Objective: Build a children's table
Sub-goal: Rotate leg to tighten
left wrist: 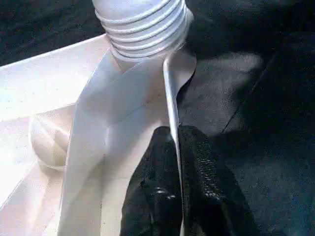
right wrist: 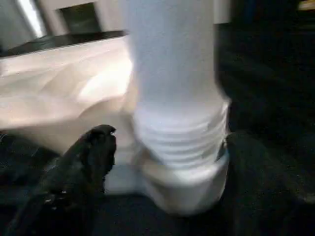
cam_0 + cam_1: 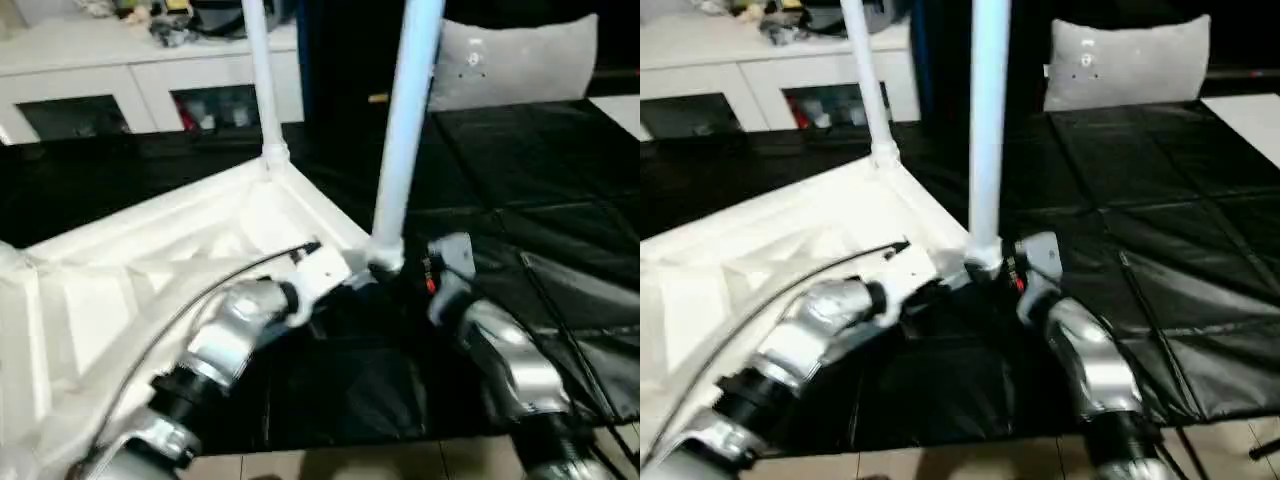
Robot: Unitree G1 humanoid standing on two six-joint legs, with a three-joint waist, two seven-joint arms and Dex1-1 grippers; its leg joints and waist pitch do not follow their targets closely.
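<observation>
The white tabletop [image 3: 150,260] lies upside down on the black mat, ribbed underside up. Two white legs stand upright in its corner sockets: a far one [image 3: 262,80] and a near one [image 3: 405,130]. My left gripper [image 1: 178,142] is shut on the tabletop's thin raised rim [image 1: 170,93], just below the near leg's threaded end [image 1: 142,24]. My right gripper [image 2: 172,142] sits at the base of that near leg, one black finger [image 2: 93,147] on each side of the threaded end, open with small gaps to it. In the left eye view it shows beside the corner socket [image 3: 385,262].
A black padded mat [image 3: 520,180] covers the work table around the tabletop. A grey cushion [image 3: 515,60] leans at the back right. White cabinets [image 3: 120,70] line the back left. Light floor shows at the near edge.
</observation>
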